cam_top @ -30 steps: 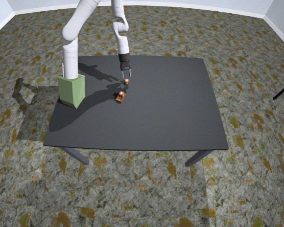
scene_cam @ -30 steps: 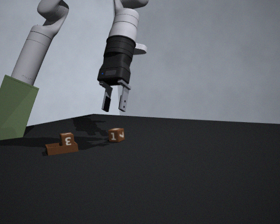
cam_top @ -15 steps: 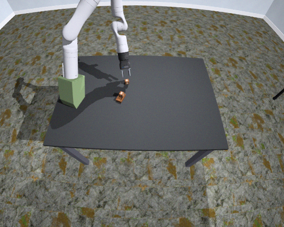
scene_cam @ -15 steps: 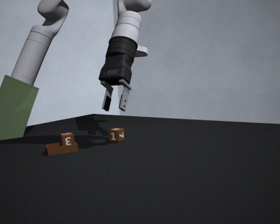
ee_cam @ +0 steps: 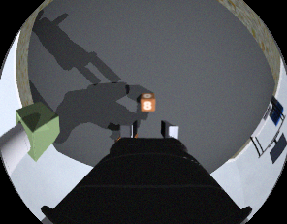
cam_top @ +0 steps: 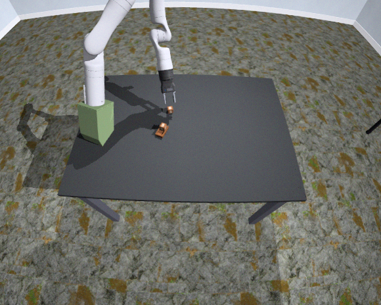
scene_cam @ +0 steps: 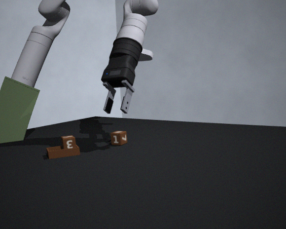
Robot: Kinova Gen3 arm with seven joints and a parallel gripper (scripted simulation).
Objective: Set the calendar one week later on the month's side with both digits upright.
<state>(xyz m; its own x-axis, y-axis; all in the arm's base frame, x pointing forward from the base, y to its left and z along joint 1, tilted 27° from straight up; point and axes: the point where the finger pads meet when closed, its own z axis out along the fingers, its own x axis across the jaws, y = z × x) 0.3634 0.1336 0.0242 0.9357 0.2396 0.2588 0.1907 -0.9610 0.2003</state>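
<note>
A small brown tray [cam_top: 159, 133] [scene_cam: 55, 152] lies flat on the black table [cam_top: 217, 148] [scene_cam: 188, 172]. One brown cube [cam_top: 163, 126] [scene_cam: 68, 142] stands in its right half and shows an upside-down 3 in the exterior view. A second cube [cam_top: 169, 109] [scene_cam: 118, 137] [ee_cam: 147, 102] lies loose on the table behind the tray, showing an upright 1 toward the exterior camera. My gripper [cam_top: 169, 98] [scene_cam: 116, 108] [ee_cam: 148, 126] is open and empty. It hangs tilted in the air above the loose cube, clear of it.
The arm's green base block [cam_top: 96, 121] [scene_cam: 10, 111] [ee_cam: 38, 131] stands at the table's left rear. A dark stand [cam_top: 380, 122] reaches in at the far right, off the table.
</note>
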